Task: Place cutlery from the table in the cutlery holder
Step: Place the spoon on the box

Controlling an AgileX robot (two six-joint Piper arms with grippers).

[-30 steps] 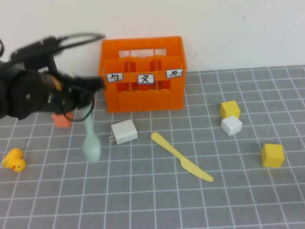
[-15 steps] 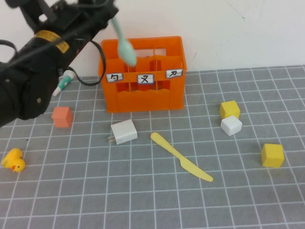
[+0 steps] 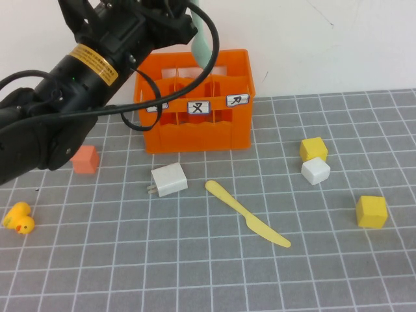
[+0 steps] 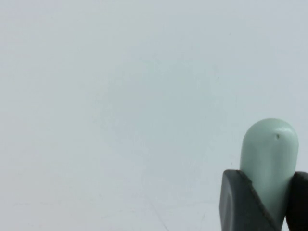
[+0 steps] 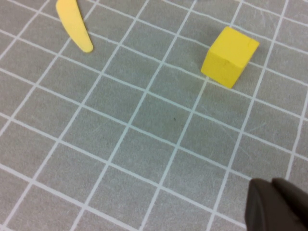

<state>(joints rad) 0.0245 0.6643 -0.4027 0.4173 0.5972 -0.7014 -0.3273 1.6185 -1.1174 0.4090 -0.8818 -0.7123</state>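
My left gripper (image 3: 187,19) is raised over the back left of the orange cutlery holder (image 3: 195,133) and is shut on the pale mint-green spoon (image 3: 203,38). The spoon hangs above the crate's top rim. In the left wrist view the spoon's handle end (image 4: 269,154) sticks out between the two dark fingers (image 4: 238,202) against the white wall. The pale yellow knife (image 3: 247,213) lies flat on the grey gridded table (image 3: 195,273) in front of the crate. My right gripper (image 5: 275,204) is shut and empty, hovering well above the table, away from the knife.
A white charger block (image 3: 169,179) lies just left of the knife. A coral cube (image 3: 85,159) and a rubber duck (image 3: 19,218) sit at the left. Two yellow cubes (image 3: 313,149) (image 3: 371,211) and a white cube (image 3: 316,171) sit at the right.
The left arm has lifted the spoon from low over the table by the coral cube, up and to the right, until it hangs above the crate. Knife and right gripper have not moved.
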